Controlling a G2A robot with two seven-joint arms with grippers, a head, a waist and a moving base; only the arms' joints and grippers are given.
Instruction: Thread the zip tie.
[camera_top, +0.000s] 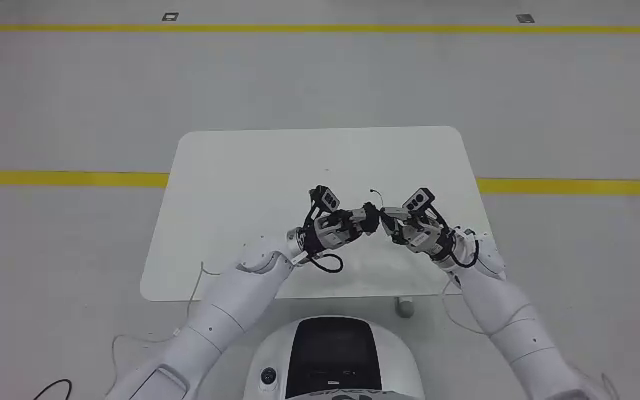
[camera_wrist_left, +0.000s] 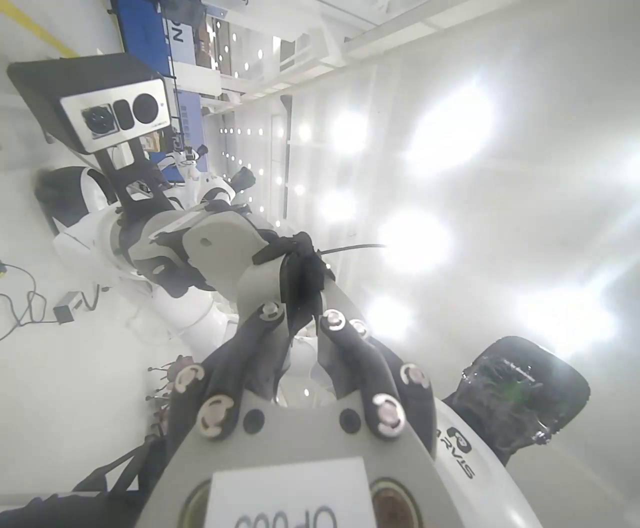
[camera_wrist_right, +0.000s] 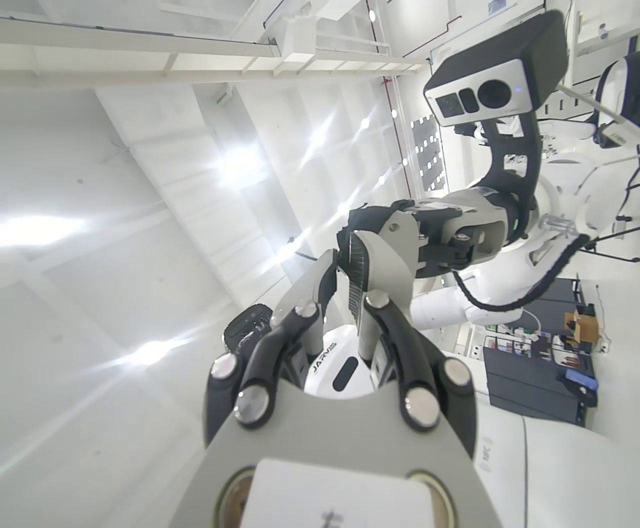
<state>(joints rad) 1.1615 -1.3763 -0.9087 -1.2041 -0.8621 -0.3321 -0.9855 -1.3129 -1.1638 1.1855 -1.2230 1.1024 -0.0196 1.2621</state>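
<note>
**Work surface: one table, on the floor**

Item 1. Table (camera_top: 250, 170): white top with rounded corners, at the middle of the frame, directly ahead of me. One pale foot (camera_top: 404, 306) shows below its lower right edge.

Item 2. Floor (camera_top: 100, 100): pale grey, carrying the table. A yellow line (camera_top: 80, 179) crosses at mid-height and passes behind the table; a second yellow stripe (camera_top: 300, 28) runs along the top. Two small dark floor plates (camera_top: 170, 16) sit at the upper edge.
</note>
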